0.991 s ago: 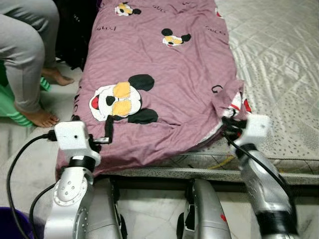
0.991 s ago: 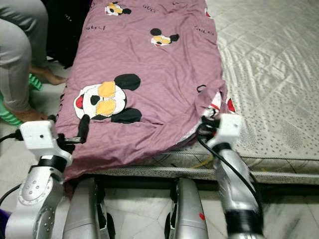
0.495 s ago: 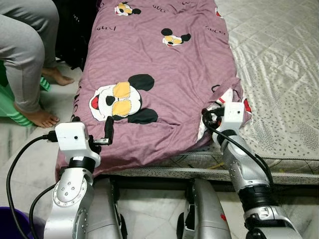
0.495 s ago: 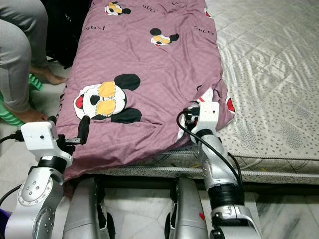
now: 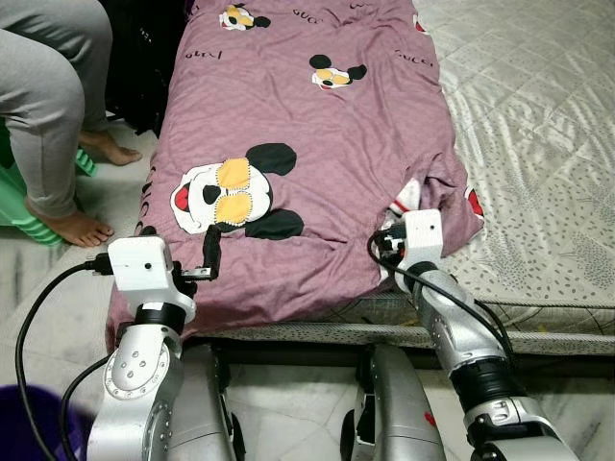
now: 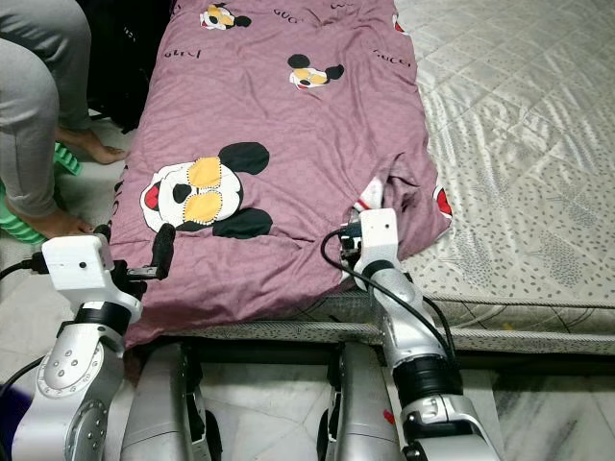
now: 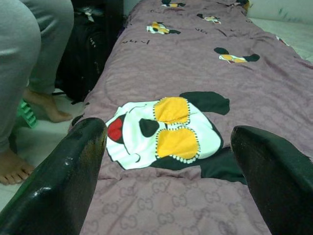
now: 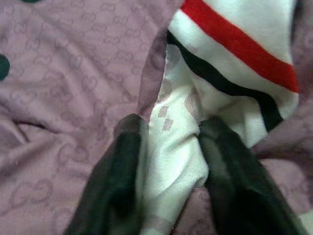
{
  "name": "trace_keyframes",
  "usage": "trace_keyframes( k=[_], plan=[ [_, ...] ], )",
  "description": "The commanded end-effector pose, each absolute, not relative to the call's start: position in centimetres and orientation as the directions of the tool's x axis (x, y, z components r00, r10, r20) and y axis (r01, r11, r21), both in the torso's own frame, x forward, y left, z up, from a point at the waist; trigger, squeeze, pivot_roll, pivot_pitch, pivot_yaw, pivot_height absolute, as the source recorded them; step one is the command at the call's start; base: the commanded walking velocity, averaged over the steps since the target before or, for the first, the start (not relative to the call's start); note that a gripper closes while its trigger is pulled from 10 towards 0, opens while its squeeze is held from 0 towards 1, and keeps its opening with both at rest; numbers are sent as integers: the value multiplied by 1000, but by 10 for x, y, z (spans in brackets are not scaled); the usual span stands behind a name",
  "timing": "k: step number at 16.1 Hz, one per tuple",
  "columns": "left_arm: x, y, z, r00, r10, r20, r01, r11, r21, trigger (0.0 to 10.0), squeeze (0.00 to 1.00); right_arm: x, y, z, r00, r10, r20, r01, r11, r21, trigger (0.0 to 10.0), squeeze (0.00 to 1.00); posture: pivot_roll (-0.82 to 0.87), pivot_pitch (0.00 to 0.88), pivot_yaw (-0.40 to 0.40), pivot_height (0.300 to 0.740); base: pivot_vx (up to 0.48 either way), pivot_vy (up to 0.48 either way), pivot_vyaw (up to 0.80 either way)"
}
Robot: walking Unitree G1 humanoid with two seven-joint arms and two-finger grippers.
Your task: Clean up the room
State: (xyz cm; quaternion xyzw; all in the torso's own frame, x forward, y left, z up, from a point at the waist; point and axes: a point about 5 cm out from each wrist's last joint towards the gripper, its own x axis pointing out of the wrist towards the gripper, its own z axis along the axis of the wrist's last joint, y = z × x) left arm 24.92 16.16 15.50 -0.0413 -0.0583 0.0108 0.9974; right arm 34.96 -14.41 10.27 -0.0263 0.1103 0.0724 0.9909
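Purple blanket (image 5: pixel 317 125) spread lengthwise on mattress (image 5: pixel 538 115), near end draped over mattress edge. Left gripper (image 7: pixel 168 161) at blanket's near-left corner, fingers wide apart, nothing between them, aimed along blanket at large mouse print (image 5: pixel 231 197) just beyond. Right gripper (image 8: pixel 168 166) at blanket's near-right edge, fingers pinched on a fold of white cloth (image 8: pixel 176 147) with red and black stripes, set in the purple blanket where its right edge is rucked up. Bare quilted mattress right of blanket, well beyond the fold. Smaller mouse prints (image 5: pixel 336 72) farther up blanket. Left of blanket, on floor: person's grey-trousered legs (image 5: pixel 48 86), bare feet (image 5: pixel 77 226), green item (image 5: pixel 19 216) partly hidden behind near foot. Dark bag (image 5: pixel 144 67) against blanket's far-left side.
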Motion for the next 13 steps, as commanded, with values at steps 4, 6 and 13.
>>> trace_keyframes(
  k=[4,6,13],
  plan=[
    [249,163,153,994,33,106,-24,996,-88,10000,0,342,-162,92,967,47,-250,-65,996,-66,0,0,24,214,-25,555,0,0,0],
    [249,163,152,994,40,106,-30,995,-90,10000,0,339,-182,92,970,-51,-237,37,997,-65,0,0,25,216,-33,555,0,0,0],
    [247,164,150,994,48,97,-38,994,-100,10000,0,311,-225,88,946,-220,-237,209,975,-69,0,0,14,216,-32,555,0,0,0]
  ],
)
